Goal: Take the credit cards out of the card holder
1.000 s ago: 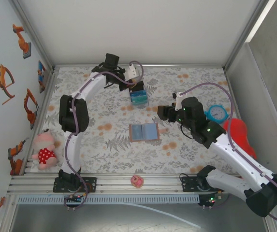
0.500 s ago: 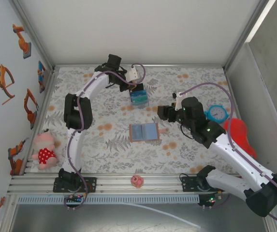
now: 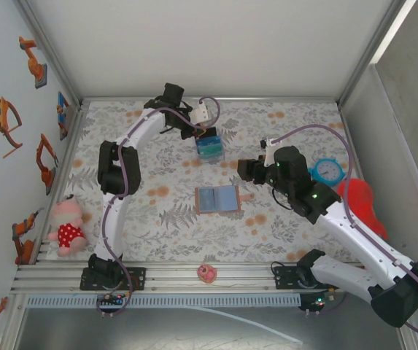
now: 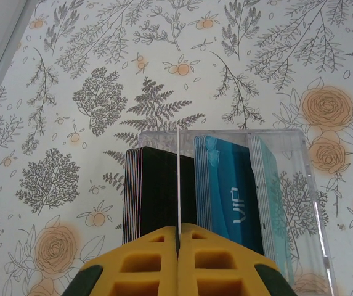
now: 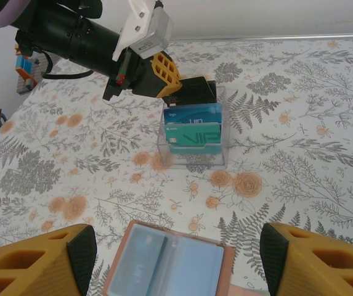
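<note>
The left gripper (image 4: 178, 232) clamps one thin credit card (image 4: 178, 176) edge-on, beyond the card holder (image 3: 217, 198) — light, stiff, slippery. The right gripper (image 5: 176, 265) hangs open over that holder — best to pinch an exposed edge.

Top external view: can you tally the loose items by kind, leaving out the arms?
Card holder: 1
Clear card box: 1
Plush toy: 1
Blue clock: 1
Red object: 1
Small pink item on the rail: 1
Total: 6
</note>
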